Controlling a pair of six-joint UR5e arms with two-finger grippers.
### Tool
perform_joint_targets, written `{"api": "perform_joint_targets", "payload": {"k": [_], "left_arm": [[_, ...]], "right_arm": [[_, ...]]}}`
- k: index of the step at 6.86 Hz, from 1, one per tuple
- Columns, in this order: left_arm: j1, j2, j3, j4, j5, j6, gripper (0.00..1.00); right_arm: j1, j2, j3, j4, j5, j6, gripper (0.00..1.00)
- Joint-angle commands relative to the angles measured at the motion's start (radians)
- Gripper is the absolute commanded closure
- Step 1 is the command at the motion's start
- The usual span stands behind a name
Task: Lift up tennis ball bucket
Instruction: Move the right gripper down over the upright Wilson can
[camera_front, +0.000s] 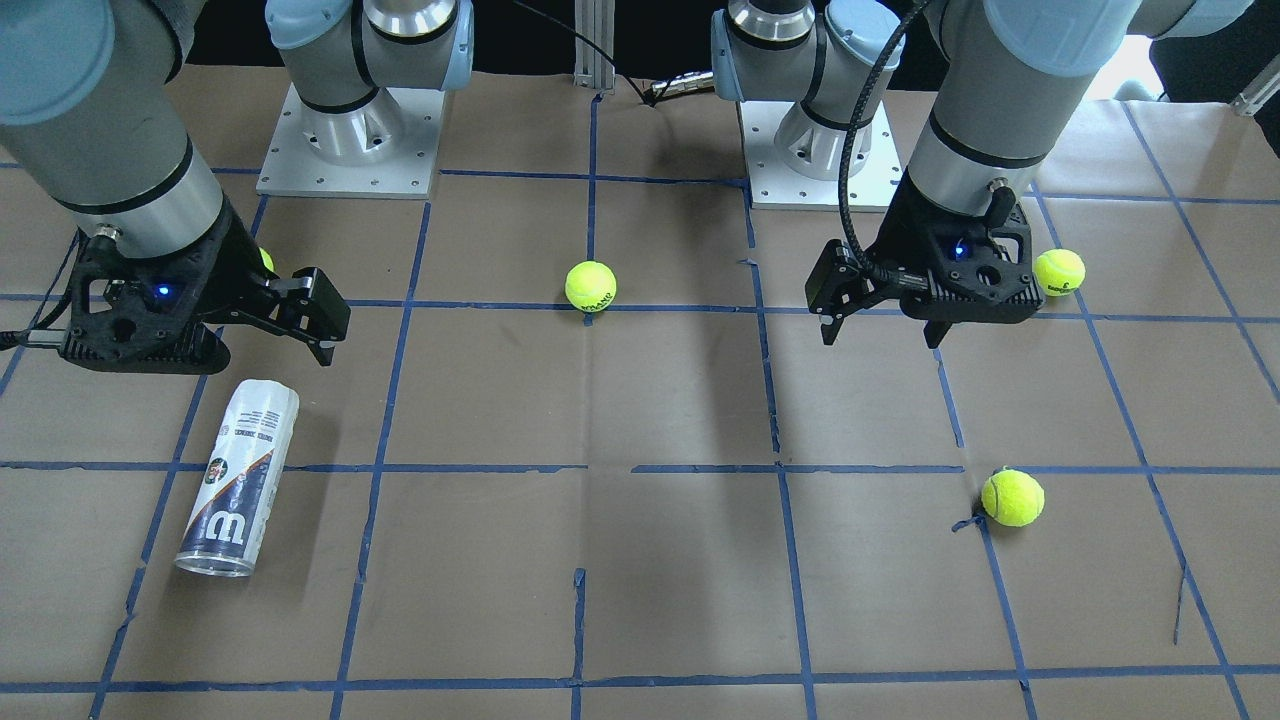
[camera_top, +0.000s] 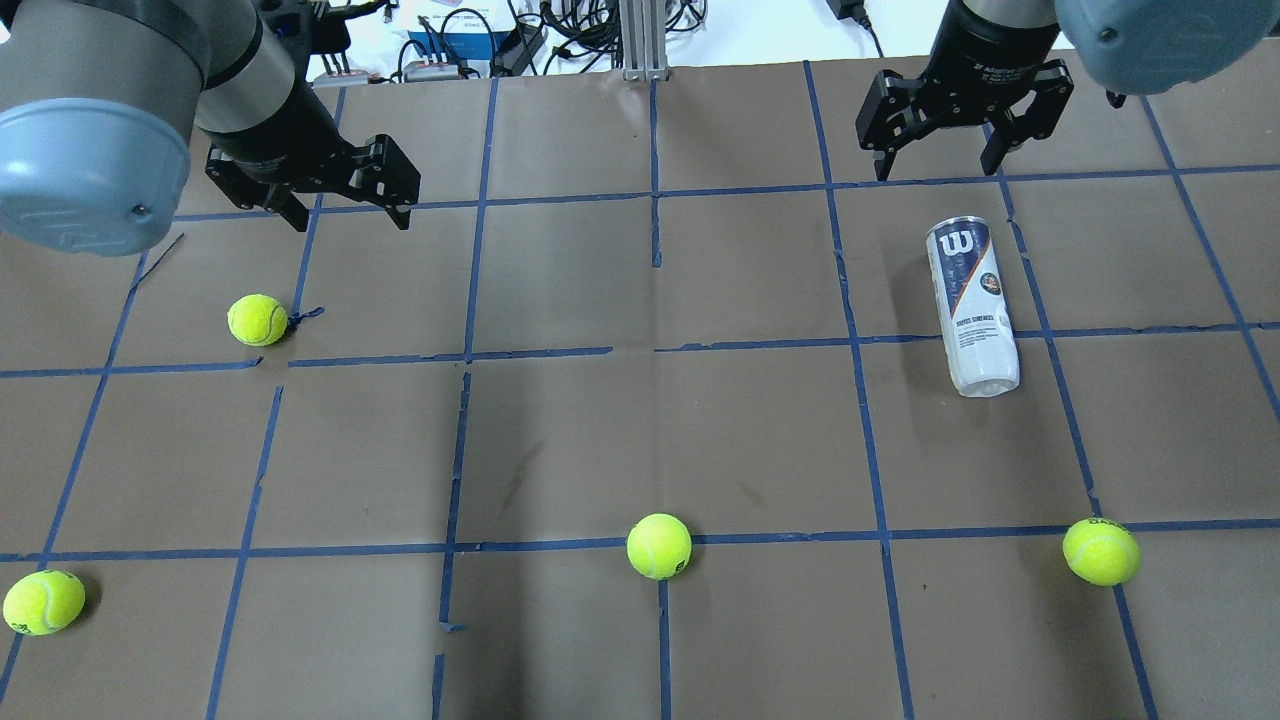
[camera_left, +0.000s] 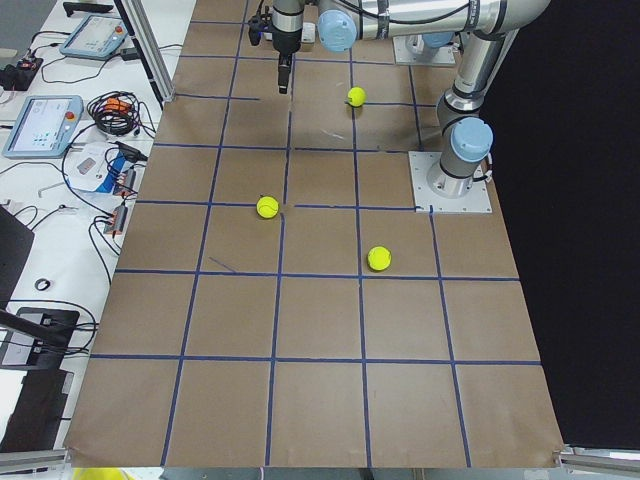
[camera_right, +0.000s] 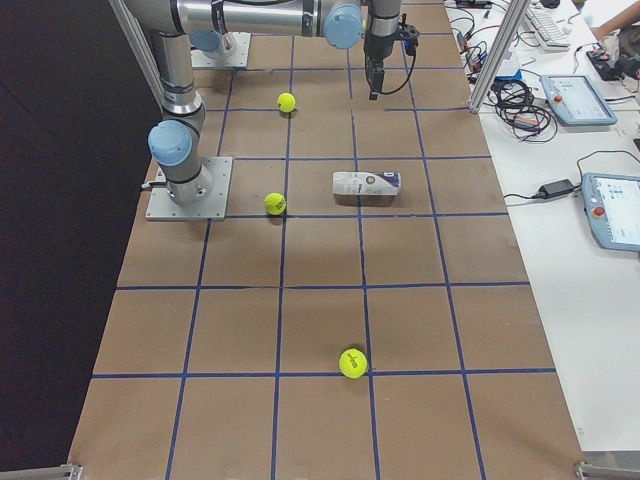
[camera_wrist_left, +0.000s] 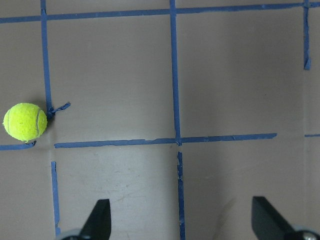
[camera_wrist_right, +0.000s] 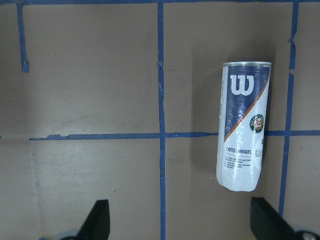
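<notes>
Bucket (camera_top: 970, 305): we see it lying flat on the bench (camera_top: 720, 440), open room all round.
Right pincer (camera_top: 936, 165): released, raised clear of bucket.
Left pincer (camera_top: 352, 220): released, well apart.

Tennis ball bucket (camera_top: 971, 307): slim clear-plastic cylinder with a white and dark navy label, big white "W", thin orange diagonal stripe and silver rim at one end. Lying on its side on the brown desk (camera_top: 700, 420), in the robot's right half. Long axis runs roughly away from the robot, slightly skewed. Rim and "W" end point to the far side, clear rounded end toward the robot. Body crosses a blue tape line (camera_top: 900, 340). Nothing touches it.
</notes>
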Motion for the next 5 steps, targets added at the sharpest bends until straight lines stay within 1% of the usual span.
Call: {"api": "perform_joint_targets", "payload": {"k": [1, 5], "left_arm": [[0.0, 0.003, 0.0, -0.002, 0.002, 0.0, 0.0], [0.0, 0.006, 0.005, -0.002, 0.002, 0.002, 0.0]], "right_arm": [[0.002, 0.001, 0.005, 0.001, 0.004, 0.0, 0.0], [0.002, 0.002, 0.005, 0.002, 0.002, -0.002, 0.0]]}}
